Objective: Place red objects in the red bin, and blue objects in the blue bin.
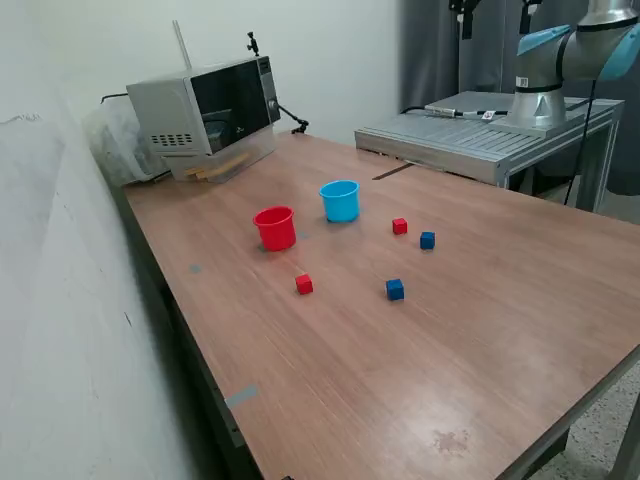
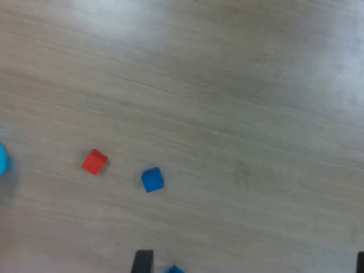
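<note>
In the exterior view the red bin (image 1: 275,227) and the blue bin (image 1: 340,200) stand upright side by side on the wooden table (image 1: 420,380). One red cube (image 1: 400,226) lies beside a blue cube (image 1: 427,240). A second red cube (image 1: 304,284) and a second blue cube (image 1: 395,289) lie nearer the front. The wrist view looks down on a red cube (image 2: 94,162), a blue cube (image 2: 152,179), another blue cube (image 2: 174,269) cut off at the frame edge, and a sliver of the blue bin (image 2: 2,159). My gripper (image 2: 251,263) hangs high above the table, open and holding nothing. Only its dark fingertips (image 2: 142,261) show.
A microwave (image 1: 205,115) sits at the table's far corner by the white wall. The arm's base (image 1: 540,100) stands on a grey metal platform (image 1: 480,135) behind the table. The table's edges run along the exterior view's left and near right.
</note>
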